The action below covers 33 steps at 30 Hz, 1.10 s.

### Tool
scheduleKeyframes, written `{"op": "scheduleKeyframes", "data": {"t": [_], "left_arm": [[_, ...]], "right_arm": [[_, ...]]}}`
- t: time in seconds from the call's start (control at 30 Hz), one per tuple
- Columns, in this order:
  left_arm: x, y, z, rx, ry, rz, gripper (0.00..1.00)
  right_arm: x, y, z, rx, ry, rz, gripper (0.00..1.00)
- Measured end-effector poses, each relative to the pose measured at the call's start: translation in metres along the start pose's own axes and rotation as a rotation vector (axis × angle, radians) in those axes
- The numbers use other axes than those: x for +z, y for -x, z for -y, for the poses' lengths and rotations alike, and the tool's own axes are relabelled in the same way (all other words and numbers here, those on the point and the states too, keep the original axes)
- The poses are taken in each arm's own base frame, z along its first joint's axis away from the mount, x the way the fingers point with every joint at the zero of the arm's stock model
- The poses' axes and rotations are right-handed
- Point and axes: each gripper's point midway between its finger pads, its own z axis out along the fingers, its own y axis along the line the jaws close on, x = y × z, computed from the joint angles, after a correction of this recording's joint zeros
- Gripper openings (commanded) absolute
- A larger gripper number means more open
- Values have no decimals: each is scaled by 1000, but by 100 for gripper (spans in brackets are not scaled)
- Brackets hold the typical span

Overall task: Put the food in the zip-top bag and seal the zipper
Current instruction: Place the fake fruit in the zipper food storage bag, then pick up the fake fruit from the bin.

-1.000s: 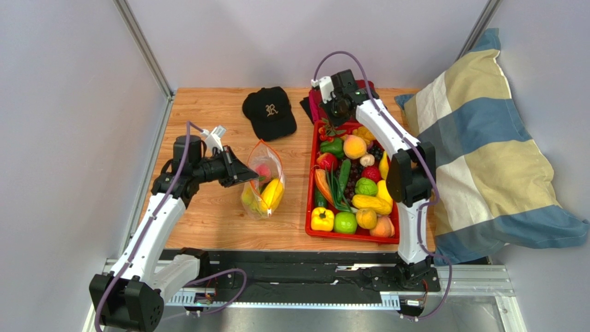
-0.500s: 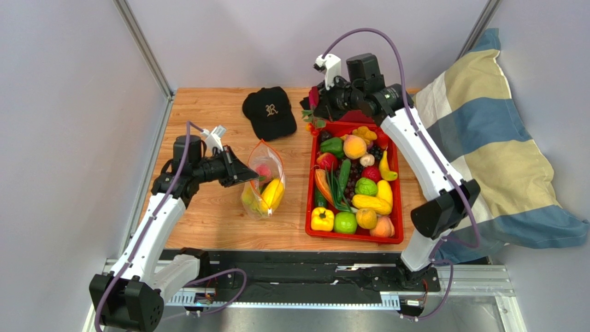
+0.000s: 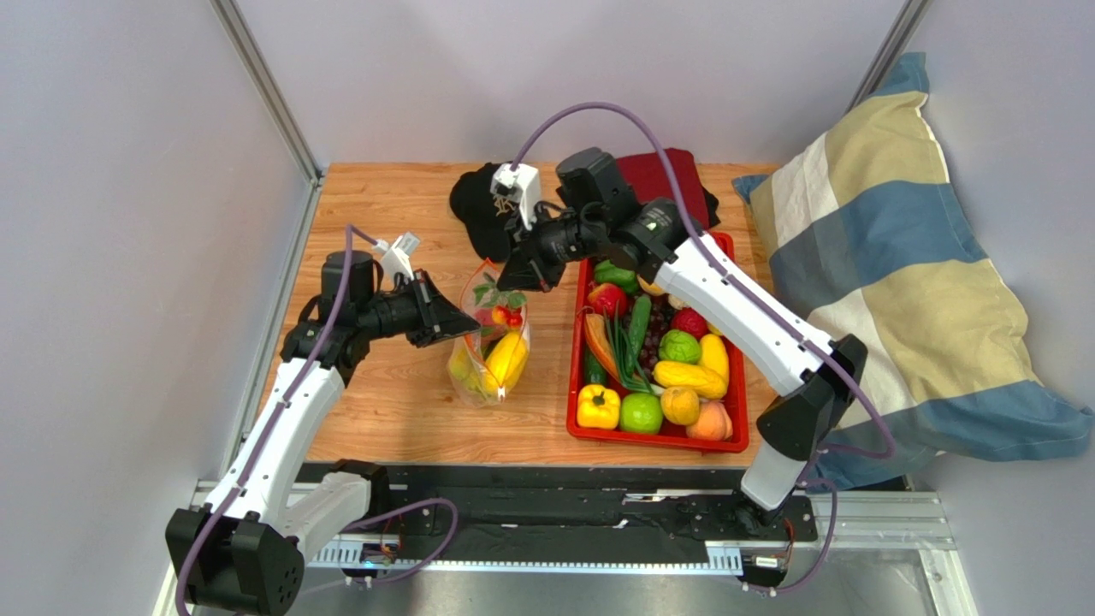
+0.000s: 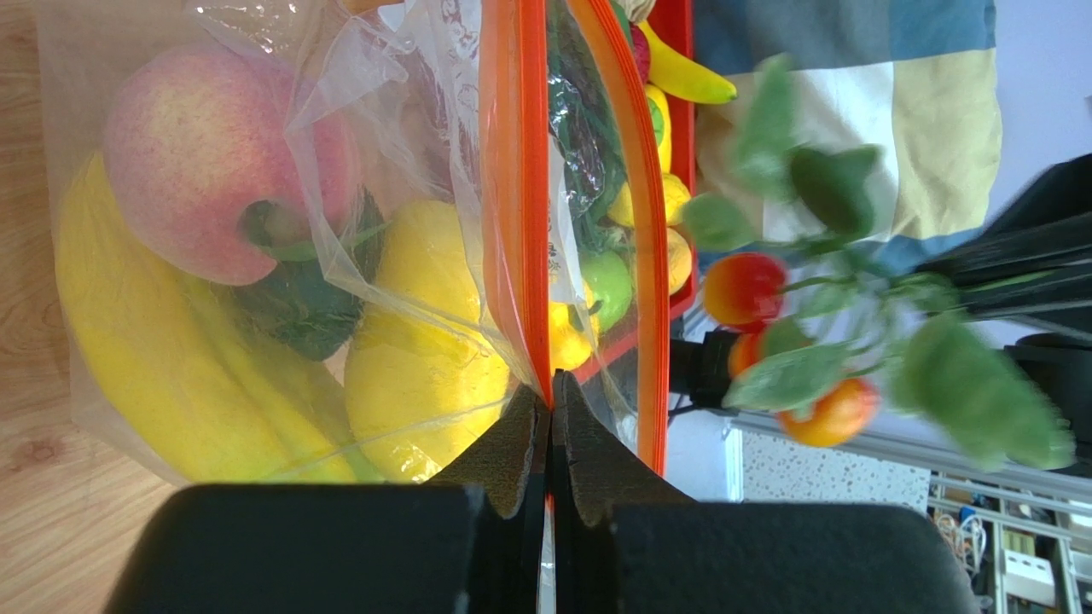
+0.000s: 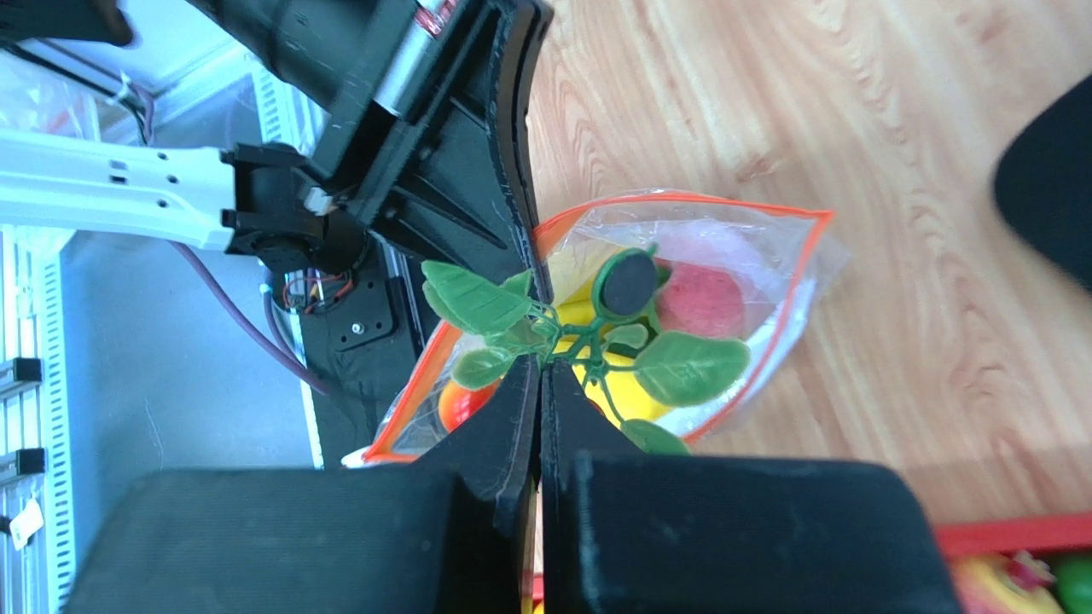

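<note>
Bag [image 3: 492,347] stands on the worktop [image 3: 399,411] btw the left arm and the red tray [image 3: 656,442], near the tray but apart from it, mouth up and gaping. In it so far: banana [image 4: 128,371], a yellow mango-ish fruit [image 4: 423,371], a pinkish-red fruit [image 4: 205,166] and some green bits. Left fingers [image 4: 551,422] are together, clamped on one lip of the orange zipper strip [image 4: 517,192]. Both lips run straight out ahead of those fingers, approx toward the tray, w/ the other lip free and a narrow gap btw the two. Right fingers [image 5: 537,384] are also together, pinching the stem of a tomato sprig [image 5: 583,339] w/ green leaves. The sprig hangs off their tips, pointing down at the mouth. In the right wrist view it sits over the opening, approx mid-length of the strip. In the left wrist view it shows off to the free-lip side, so can't tell if it's past the lips or a bit short of them. Key relation, imo: the opening is long along the strip and thin across it, and the sprig is bushy, so it needs to go down lined up w/ the strip, not across it. Right arm is the one over the mouth; left only holds the lip. Zipper not sealed yet.
</note>
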Motion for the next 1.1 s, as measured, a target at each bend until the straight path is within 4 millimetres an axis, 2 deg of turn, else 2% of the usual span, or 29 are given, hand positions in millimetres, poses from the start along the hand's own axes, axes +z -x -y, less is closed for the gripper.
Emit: {"op": "scheduleKeyframes", "data": {"t": [0.07,0.13,0.17,0.23,0.27,0.37,0.47,0.53,0.67,0.77,0.9,1.1], "left_arm": [[0,0,0,-1,0,0,0],[0,0,0,-2,0,0,0],[0,0,0,-1,0,0,0],[0,0,0,-1,-1,1,0],[0,0,1,0,-1,2,0],[-1,0,1,1,-2,3,0],[-1,0,1,3,-3,4,0],[-1,0,2,3,-4,5,0],[-1,0,2,3,-4,5,0],[-1,0,2,4,-4,5,0],[-1,0,2,4,-4,5,0],[-1,0,2,5,-5,6,0]], "right_arm": [[15,-10,0,10,13,-28,0],[31,-24,2,24,18,-65,11],[38,-31,3,32,17,-84,33],[50,-43,9,51,12,-125,61],[55,-48,11,57,10,-142,82],[56,-58,20,78,-2,-182,98],[40,-54,35,93,-26,-167,100],[23,-46,48,104,-57,-140,100],[-26,-31,74,105,-145,-71,97],[-59,-32,91,101,-216,-51,93],[-93,-67,117,153,-331,-106,91],[-146,-165,166,304,-554,-297,93]]}}
